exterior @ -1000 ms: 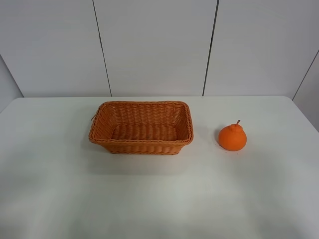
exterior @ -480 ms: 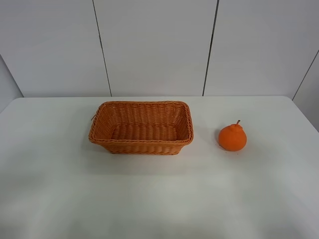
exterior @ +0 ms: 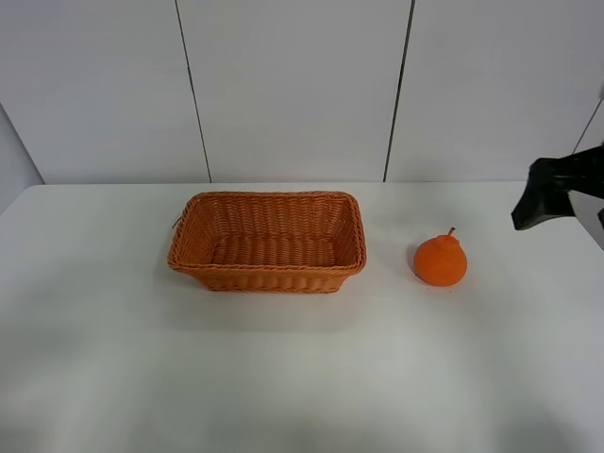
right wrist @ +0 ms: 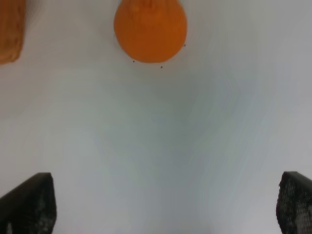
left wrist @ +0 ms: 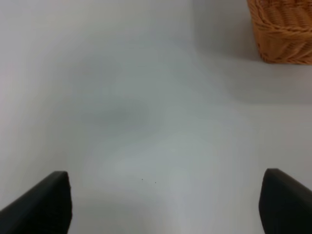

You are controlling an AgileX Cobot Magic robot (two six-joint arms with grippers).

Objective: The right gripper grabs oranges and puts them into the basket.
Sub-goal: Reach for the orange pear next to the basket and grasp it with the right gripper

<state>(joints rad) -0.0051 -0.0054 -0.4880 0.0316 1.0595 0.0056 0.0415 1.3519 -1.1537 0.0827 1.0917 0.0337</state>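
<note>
The orange (exterior: 440, 260) sits on the white table, to the right of the wicker basket (exterior: 268, 276), which has nothing in it. My right gripper (exterior: 545, 200) shows at the right edge of the high view, raised and to the right of the orange, apart from it. In the right wrist view the right gripper (right wrist: 165, 204) is open and empty, its fingers (right wrist: 29, 202) wide apart, with the orange (right wrist: 150, 29) ahead. My left gripper (left wrist: 165, 204) is open and empty over bare table, with a corner of the basket (left wrist: 282, 29) ahead.
The white table (exterior: 302, 377) stretches from the grey panelled wall (exterior: 293, 85) at the back to the front. A corner of the basket (right wrist: 9, 29) shows in the right wrist view, beside the orange.
My right gripper has come into the high view from the right edge. The orange and the basket have not moved.
</note>
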